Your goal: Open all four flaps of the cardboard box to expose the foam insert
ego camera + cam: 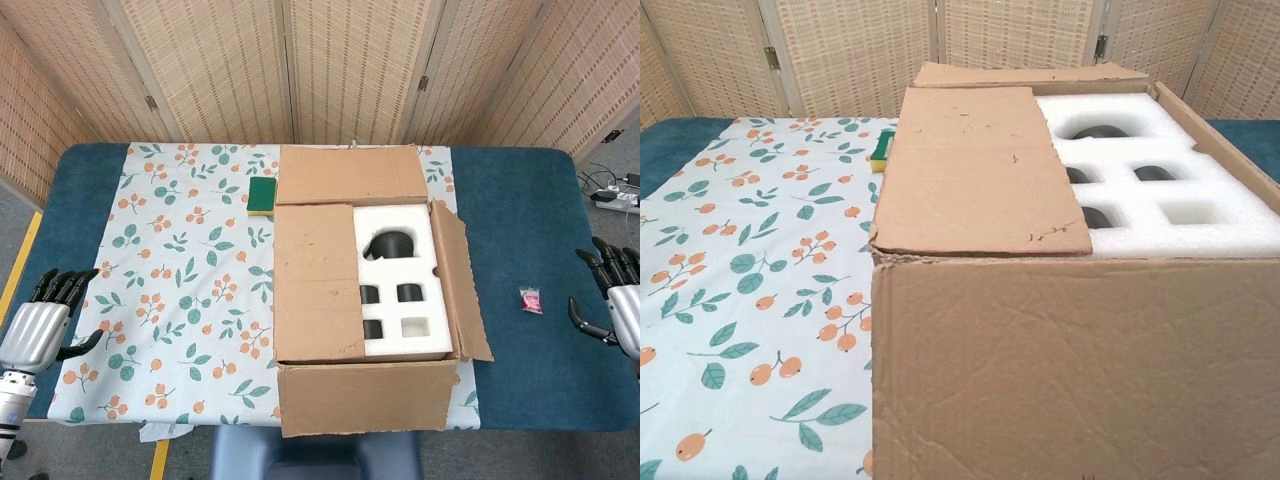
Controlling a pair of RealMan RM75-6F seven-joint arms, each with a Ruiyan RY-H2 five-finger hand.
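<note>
Blue table [520, 200] carries floral cloth [180, 260], pink packet [530, 300].

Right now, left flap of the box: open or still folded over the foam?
Folded over. The left flap lies flat on the foam insert, covering its left half; only the right half's cutouts show. Neither hand touches it.

head view overhead, chest view low and close; shared cardboard box [365, 300].

I get bright, even overhead light in both views — shadows stay soft, and only the recesses of the white foam insert [398, 280] go dark. No glare or motion blur; the brown cardboard box [1076, 370] front looks slightly soft up close in the chest view.
</note>
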